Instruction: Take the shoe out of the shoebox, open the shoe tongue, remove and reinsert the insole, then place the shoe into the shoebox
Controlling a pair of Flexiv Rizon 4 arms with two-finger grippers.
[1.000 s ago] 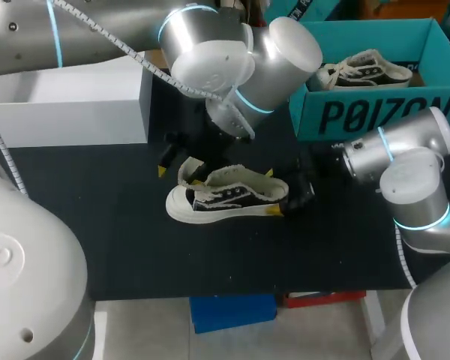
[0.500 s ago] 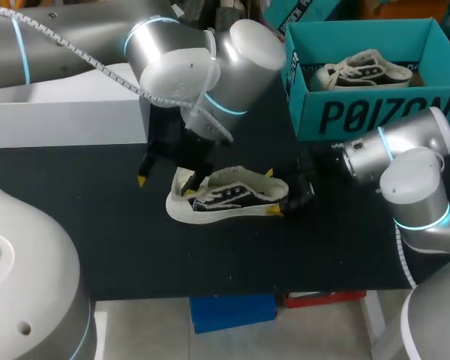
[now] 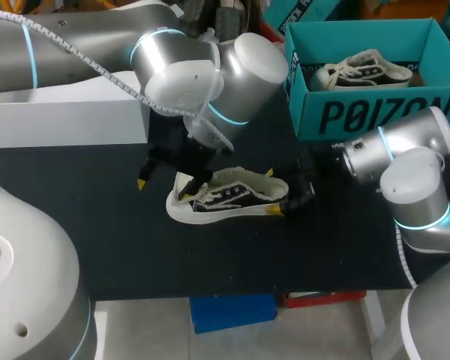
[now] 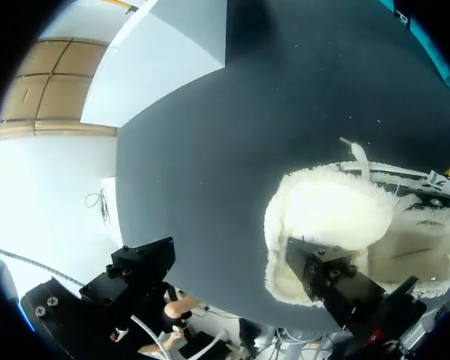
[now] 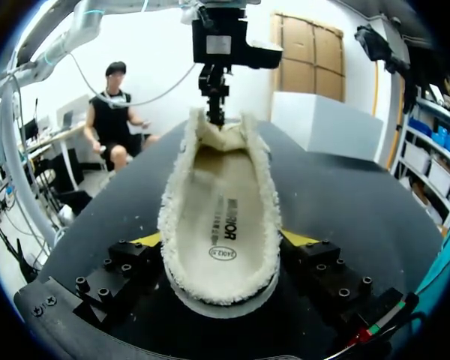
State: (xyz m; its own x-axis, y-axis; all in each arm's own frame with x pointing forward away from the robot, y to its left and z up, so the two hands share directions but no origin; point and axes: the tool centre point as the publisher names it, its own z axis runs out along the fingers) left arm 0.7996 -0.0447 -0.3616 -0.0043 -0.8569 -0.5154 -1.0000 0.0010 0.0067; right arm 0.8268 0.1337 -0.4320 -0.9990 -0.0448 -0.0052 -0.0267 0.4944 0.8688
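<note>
The fleece-lined white-and-black sneaker [image 3: 229, 196] sat on the black worktop [image 3: 97, 232], with the right fingers [image 5: 145, 239] clamping one end from both sides. The left fingers [image 4: 326, 276] were spread pretty wide, one dipped inside the other end.

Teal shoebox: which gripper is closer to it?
Right. The right gripper is shut on the shoe at the end nearest the teal shoebox, just off its front corner; the left gripper is open at the far end.

Fleecy shoe [image 4: 337, 217], dark table [image 4: 210, 150] — left gripper [image 4: 232, 264] straddling toe end
</note>
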